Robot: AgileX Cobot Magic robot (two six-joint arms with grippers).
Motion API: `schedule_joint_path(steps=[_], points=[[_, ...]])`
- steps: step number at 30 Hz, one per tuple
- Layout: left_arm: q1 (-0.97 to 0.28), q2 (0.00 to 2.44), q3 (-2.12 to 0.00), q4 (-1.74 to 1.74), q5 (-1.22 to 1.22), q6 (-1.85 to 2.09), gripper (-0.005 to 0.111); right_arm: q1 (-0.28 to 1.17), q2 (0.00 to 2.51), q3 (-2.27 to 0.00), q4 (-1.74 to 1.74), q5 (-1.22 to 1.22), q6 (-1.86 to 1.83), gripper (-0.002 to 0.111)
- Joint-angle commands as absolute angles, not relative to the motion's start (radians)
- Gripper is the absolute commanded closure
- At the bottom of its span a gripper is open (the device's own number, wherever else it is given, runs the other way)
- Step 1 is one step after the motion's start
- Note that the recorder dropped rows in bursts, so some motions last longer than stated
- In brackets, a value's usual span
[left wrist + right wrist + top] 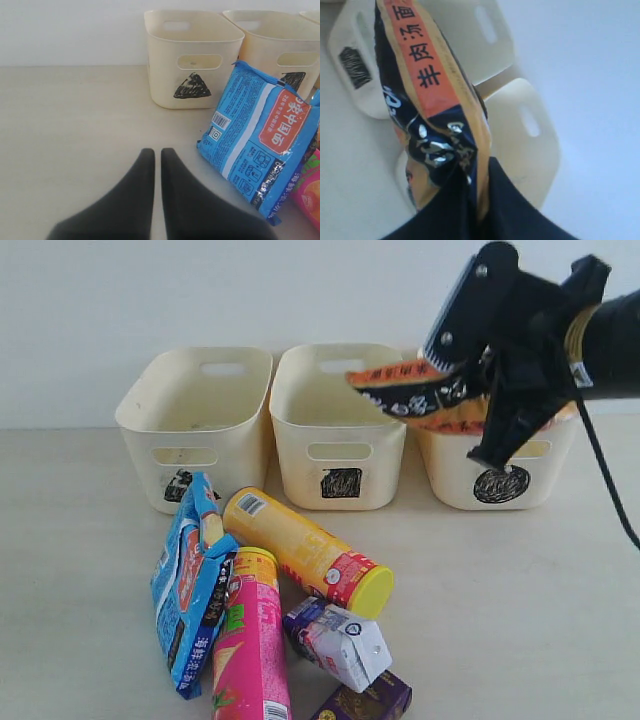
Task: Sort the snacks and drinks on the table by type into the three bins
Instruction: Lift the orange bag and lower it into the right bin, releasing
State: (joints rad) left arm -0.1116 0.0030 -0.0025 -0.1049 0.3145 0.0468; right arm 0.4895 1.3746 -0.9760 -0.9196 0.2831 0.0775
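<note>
orange bag (pixel 415 395) aloft nr circle bin (pixel 452 478)

A plain pale wall (pixel 200 290) fills the background across the whole exterior view. It is bluish-white, smooth and evenly lit. The soft, pale blue expanse in the right wrist view is probably the same wall, seen blurred.

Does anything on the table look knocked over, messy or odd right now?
Nothing spilled or damaged, but the unsorted items lie in a heap: the yellow tube and pink tube are on their sides, and the white carton is tipped over. The orange bag hangs crumpled from the right fingers above the bins.
</note>
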Motion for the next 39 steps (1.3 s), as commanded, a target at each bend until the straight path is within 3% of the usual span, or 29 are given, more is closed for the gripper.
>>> schedule_joint_path(steps=[1,12,27,29,35,37,39], points=[[-0.109,0.0,0.0,-0.108,0.307,0.048,0.103,0.464,1.396,-1.085,-1.139,0.302,0.244,0.109],[-0.109,0.0,0.0,-0.108,0.307,0.048,0.103,0.203,1.63,-1.316,-1.135,0.009,0.422,0.109],[-0.109,0.0,0.0,-0.108,0.307,0.048,0.103,0.15,1.952,-1.513,-1.106,-0.015,0.708,0.107],[-0.109,0.0,0.0,-0.108,0.307,0.048,0.103,0.15,1.977,-1.529,-1.106,0.011,0.724,0.097],[-0.109,0.0,0.0,-0.108,0.307,0.048,0.103,0.15,1.988,-1.537,-1.106,0.049,0.777,0.042],[-0.109,0.0,0.0,-0.108,0.307,0.048,0.103,0.15,1.982,-1.537,-1.106,0.065,0.8,0.035],[-0.109,0.0,0.0,-0.108,0.307,0.048,0.103,0.15,1.969,-1.537,-1.106,0.097,0.821,0.036]])
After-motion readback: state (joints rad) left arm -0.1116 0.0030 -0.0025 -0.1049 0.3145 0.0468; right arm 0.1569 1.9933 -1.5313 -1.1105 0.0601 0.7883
